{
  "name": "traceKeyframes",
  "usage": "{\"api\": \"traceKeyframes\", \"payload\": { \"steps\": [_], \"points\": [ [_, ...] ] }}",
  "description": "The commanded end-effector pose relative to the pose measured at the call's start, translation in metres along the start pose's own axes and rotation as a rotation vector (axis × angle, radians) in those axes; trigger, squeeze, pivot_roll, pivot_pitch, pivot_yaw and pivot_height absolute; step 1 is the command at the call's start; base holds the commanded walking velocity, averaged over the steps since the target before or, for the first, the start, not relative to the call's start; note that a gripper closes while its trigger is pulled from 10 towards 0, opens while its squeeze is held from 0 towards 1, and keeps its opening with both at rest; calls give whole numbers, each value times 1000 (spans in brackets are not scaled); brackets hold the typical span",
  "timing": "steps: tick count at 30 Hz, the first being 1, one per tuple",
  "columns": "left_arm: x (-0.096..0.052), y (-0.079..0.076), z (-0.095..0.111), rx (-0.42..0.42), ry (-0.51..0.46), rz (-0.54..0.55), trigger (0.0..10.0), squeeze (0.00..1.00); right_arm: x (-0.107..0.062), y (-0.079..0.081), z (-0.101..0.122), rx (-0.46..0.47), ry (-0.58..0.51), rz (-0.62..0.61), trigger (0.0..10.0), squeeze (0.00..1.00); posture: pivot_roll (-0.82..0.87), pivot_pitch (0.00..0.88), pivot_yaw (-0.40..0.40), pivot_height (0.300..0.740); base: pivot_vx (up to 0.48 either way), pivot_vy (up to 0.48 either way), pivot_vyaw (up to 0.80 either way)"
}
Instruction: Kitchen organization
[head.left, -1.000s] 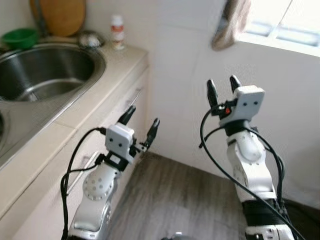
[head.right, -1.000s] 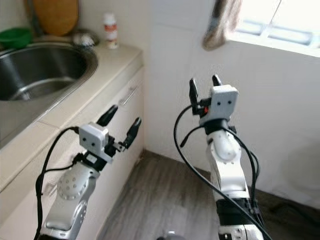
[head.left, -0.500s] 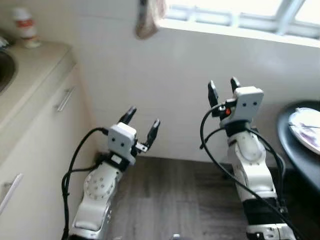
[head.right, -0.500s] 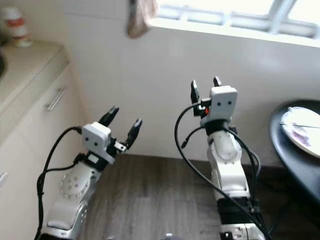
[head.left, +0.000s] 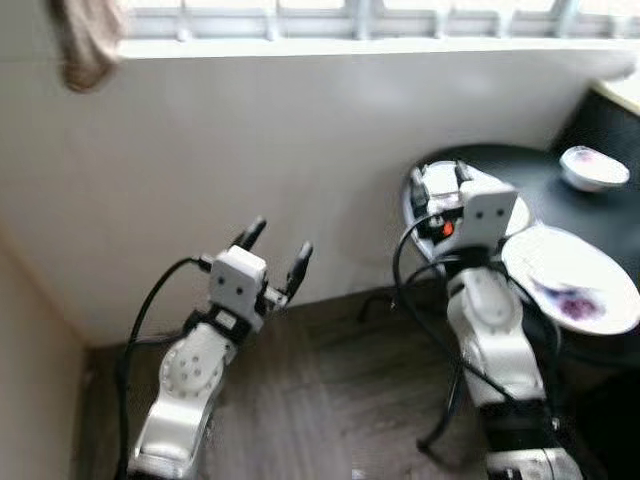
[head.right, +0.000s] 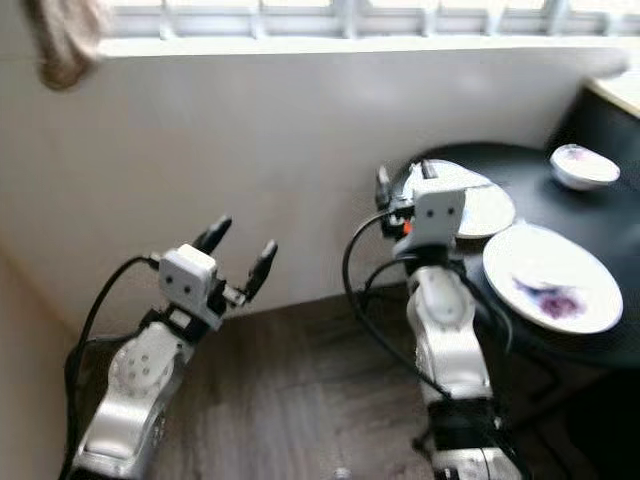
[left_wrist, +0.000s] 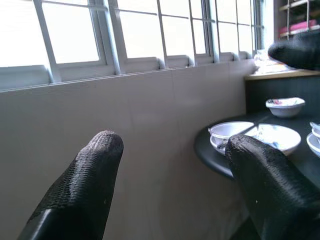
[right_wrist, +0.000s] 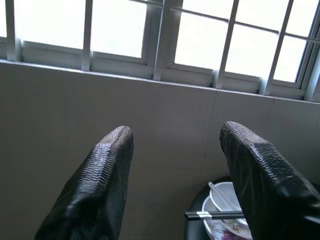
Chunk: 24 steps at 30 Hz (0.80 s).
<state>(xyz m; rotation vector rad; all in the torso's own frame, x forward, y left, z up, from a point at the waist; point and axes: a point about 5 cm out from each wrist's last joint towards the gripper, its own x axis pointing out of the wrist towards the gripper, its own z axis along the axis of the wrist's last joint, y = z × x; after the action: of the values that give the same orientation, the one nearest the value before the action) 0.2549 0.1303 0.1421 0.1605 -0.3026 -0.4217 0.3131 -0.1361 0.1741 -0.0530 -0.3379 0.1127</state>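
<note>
Left eye view: stained white plate (head.left: 570, 277) on round black table (head.left: 600, 190); likely stiff, slick, breakable, best pinched at rim; left gripper (head.left: 275, 250) and right gripper (right_wrist: 175, 170) spread wide, empty.

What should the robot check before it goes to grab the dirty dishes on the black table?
1. Left gripper open and empty: ok.
2. Right gripper open and empty: ok.
3. Table in view, ahead on the robot's right: ok.
4. Dishes found: big stained plate, small bowl behind it, another bowl with chopsticks across it: ok.
5. Close enough to reach the plate: cannot tell; the right gripper shows in front of the table edge, so probably step closer first.
6. Picture sharp enough to aim: not ok, the eye views are a bit blurred.
</note>
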Motion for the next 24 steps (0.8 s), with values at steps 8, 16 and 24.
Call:
{"api": "traceKeyframes", "payload": {
  "steps": [8, 16, 24],
  "points": [
    [1, -5, -2, -15, 11, -21, 10000, 0, 1, 4, -9, -24, 50, 3, 10000, 0, 8, 0, -56, 740, 0, -446, 0],
    [0, -5, -3, -32, 12, -10, 10000, 0, 0, 3, -15, -32, 80, -5, 10000, 0, 10, 0, -57, 740, 0, -108, 0],
    [0, -4, -4, -34, 8, -11, 10000, 0, 1, -2, -19, -34, 107, -34, 10000, 0, 5, 0, -56, 740, 0, 0, 0]
  ]
}}
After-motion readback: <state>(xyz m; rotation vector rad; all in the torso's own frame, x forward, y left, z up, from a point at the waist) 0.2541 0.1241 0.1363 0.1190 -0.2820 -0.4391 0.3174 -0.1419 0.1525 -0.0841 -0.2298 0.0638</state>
